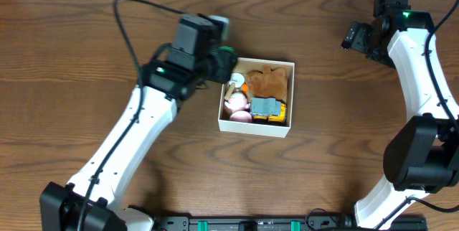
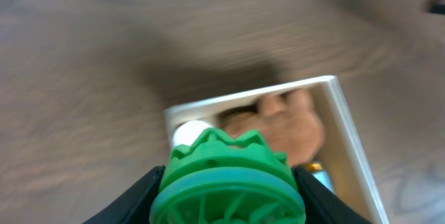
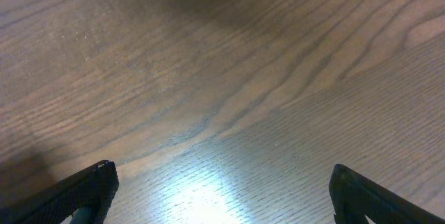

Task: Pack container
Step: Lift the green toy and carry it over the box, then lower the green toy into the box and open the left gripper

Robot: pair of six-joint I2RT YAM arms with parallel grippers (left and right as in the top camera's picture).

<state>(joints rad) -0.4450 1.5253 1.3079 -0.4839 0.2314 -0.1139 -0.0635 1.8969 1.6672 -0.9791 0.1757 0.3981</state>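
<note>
Overhead, the left arm [image 1: 129, 138] sits nearest, its left gripper [image 1: 229, 70] at the left wall of the box [image 1: 254, 128], far closer than the right gripper [image 1: 355, 36]. Left wrist: fingers [image 2: 132, 200] clamp a green toy [image 2: 229, 182], the box straight ahead and below. Right wrist: fingers [image 3: 90, 189] wide apart over the table [image 3: 222, 57].

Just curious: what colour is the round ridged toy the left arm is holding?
The ridged toy is green; the left wrist view shows it best.
</note>
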